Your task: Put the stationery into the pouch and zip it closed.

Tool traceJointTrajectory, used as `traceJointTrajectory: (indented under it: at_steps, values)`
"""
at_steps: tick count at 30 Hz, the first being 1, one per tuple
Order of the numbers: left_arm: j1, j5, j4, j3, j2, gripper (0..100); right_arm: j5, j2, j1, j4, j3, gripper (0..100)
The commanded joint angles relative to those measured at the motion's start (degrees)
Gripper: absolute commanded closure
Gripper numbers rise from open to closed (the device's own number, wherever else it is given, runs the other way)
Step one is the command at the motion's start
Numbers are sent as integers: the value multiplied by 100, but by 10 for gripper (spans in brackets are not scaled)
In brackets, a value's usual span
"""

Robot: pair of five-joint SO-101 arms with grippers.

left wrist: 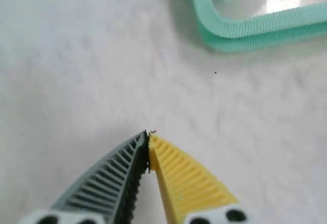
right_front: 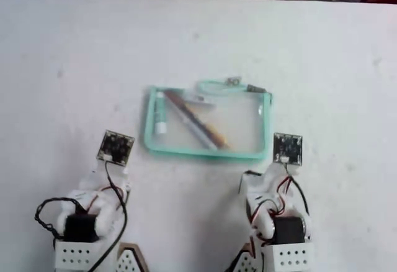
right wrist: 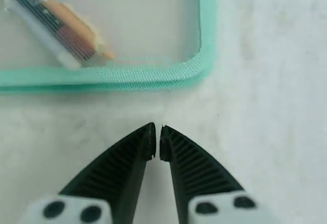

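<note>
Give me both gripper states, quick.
Left gripper: closed, holding nothing.
Right gripper: closed, holding nothing, just short of the pouch.

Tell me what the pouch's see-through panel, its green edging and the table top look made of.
Pouch panel: probably soft clear plastic, glossy; the pens inside show through it.
Green edging: woven fabric tape, matte; a fine weave shows in the right wrist view.
Table top: hard, white, matte, faintly mottled; material cannot be told.
</note>
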Motion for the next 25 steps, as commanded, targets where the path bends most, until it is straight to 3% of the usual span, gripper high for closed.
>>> traceJointTrajectory:
  at_steps: [1, 25]
  values:
    - [57, 70, 35, -9, -31, 976, 70, -13, 31, 268, 53, 978]
    - [57, 70, 35, -9, -31, 976, 70, -13, 66, 268, 53, 978]
